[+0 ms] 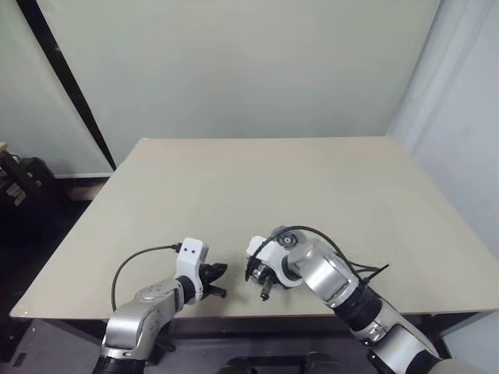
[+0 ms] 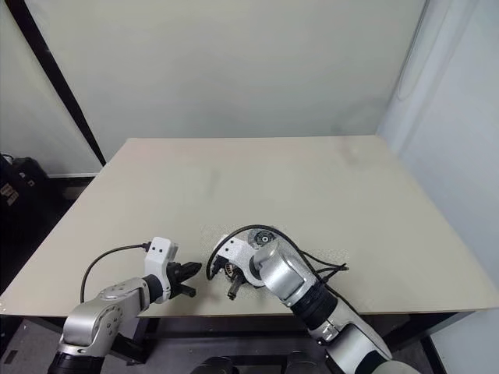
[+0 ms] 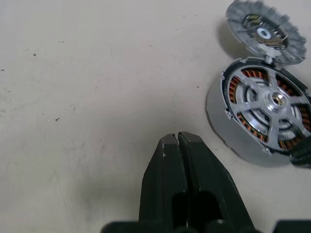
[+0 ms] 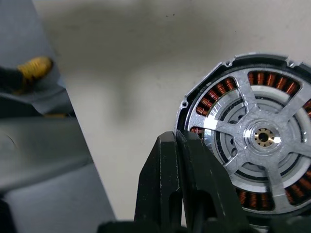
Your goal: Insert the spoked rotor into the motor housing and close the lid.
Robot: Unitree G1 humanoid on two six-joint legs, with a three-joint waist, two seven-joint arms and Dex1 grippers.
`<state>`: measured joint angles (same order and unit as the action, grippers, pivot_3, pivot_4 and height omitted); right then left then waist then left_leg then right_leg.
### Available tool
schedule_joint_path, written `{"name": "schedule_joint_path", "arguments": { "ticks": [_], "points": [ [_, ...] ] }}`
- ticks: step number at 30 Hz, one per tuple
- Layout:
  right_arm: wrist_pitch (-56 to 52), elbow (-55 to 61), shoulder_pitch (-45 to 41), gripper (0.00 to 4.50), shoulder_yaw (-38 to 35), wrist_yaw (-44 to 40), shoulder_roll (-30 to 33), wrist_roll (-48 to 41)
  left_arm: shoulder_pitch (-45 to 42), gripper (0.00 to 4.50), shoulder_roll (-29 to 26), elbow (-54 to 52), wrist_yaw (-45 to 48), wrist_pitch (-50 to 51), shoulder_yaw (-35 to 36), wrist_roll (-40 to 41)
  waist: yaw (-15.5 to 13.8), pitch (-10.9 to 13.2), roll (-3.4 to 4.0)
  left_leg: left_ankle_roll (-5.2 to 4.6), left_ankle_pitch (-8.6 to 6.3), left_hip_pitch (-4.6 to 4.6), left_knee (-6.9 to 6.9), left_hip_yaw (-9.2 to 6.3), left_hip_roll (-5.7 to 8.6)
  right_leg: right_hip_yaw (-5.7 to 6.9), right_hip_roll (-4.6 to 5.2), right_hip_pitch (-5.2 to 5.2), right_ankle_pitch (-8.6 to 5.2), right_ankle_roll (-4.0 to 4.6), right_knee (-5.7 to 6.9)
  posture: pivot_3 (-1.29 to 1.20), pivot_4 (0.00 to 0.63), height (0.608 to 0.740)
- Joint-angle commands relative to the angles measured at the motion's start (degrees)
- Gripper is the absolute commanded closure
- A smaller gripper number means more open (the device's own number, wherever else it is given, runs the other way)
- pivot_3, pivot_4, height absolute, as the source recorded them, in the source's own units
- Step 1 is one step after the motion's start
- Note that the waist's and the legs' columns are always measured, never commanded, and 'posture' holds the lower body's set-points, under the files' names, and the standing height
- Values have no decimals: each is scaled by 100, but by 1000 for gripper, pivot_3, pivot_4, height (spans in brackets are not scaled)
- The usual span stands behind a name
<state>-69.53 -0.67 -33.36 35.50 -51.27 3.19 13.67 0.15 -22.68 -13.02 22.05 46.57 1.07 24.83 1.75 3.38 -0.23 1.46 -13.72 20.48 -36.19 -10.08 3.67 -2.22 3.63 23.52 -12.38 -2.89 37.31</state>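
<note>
The motor housing (image 3: pixel 228 124) lies on the table (image 1: pixel 257 187) near its front edge, copper windings (image 4: pixel 214 99) showing in a ring. The silvery spoked rotor (image 4: pixel 228 127) sits inside it, hub at the centre. Just behind the housing, the grey lid (image 3: pixel 266 31) stands tilted, touching the housing's rim. My right gripper (image 4: pixel 177 136) is shut, its tips over the housing's rim; no grip shows. In the left eye view the right hand (image 1: pixel 265 290) covers most of the housing. My left gripper (image 3: pixel 177 137) is shut and empty, a short way to the left of the housing.
The table's front edge (image 1: pixel 234 318) runs right under both hands. A black cable (image 1: pixel 129 261) loops off the left wrist and another (image 1: pixel 327 238) off the right. Dark gear (image 1: pixel 19 183) sits on the floor to the left.
</note>
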Motion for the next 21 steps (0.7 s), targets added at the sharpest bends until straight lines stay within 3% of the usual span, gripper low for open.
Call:
{"name": "schedule_joint_path", "arguments": {
  "ticks": [1, 11, 21],
  "points": [
    [-346, 45, -110, 4482, -236, 343, -390, -386, -108, 4500, 25, -52, -68, -153, 150, -86, 9, 0, 0, 1, 0, 0, 0, 0, 0, 0, 0, 1, 0, 0, 3, 0, 0, 740],
    [-419, -618, -7, 4482, -1250, 1793, -1428, -817, -98, 4500, 132, -31, -226, -256, 285, -196, 111, 1, 2, 14, 8, -15, -1, 1, -8, 3, -3, 4, 0, 0, 30, 0, 0, 740],
    [-422, -804, -60, 4482, -1679, 2490, -1678, -1583, 15, 4500, 157, -54, -313, -309, 428, -231, 107, 2, 6, 22, 13, -17, -7, -1, -7, 5, -3, -3, -1, 1, 31, 0, 0, 740]
  ]
}}
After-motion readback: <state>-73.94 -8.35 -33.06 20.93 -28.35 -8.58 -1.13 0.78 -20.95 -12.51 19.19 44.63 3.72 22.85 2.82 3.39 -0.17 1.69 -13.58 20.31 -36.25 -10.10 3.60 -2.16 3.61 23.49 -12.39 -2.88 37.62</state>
